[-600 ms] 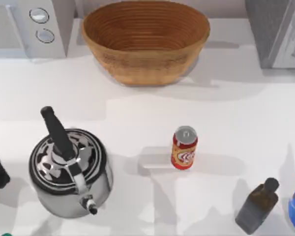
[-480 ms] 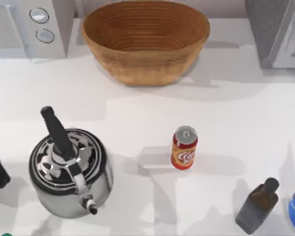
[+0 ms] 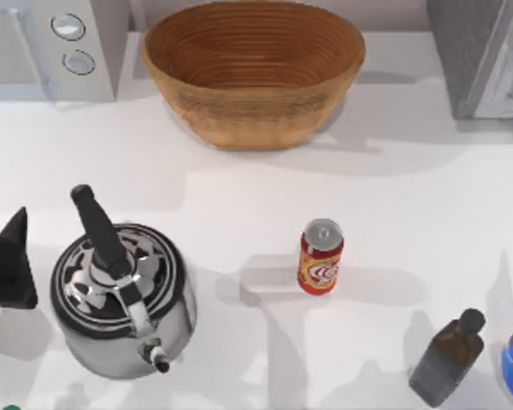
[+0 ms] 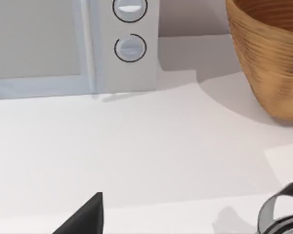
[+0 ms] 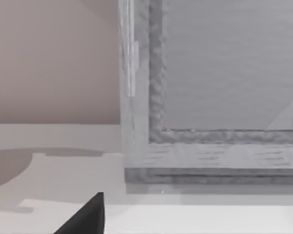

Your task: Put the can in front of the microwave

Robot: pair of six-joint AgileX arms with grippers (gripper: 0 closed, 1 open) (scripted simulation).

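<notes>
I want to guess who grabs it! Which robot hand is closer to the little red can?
Can't tell. The left gripper sits at the table's left edge, beyond the kettle from the can. The right gripper's distance can't be judged.

Can [image 3: 321,258]: red body, yellow-and-white round logo, silver top. Microwave [image 3: 56,47]: white-grey, 2 silver-white dials, grey door window. Basket [image 3: 252,73]: tan-brown, ribbed weave. Kettle [image 3: 124,299]: polished chrome, black handle. Bottle [image 3: 447,359]: dark brown. Speckled grey box [image 3: 479,55] with white panel. Bench [image 3: 393,188]: plain white. Left end effector [image 3: 7,272]: black.
</notes>
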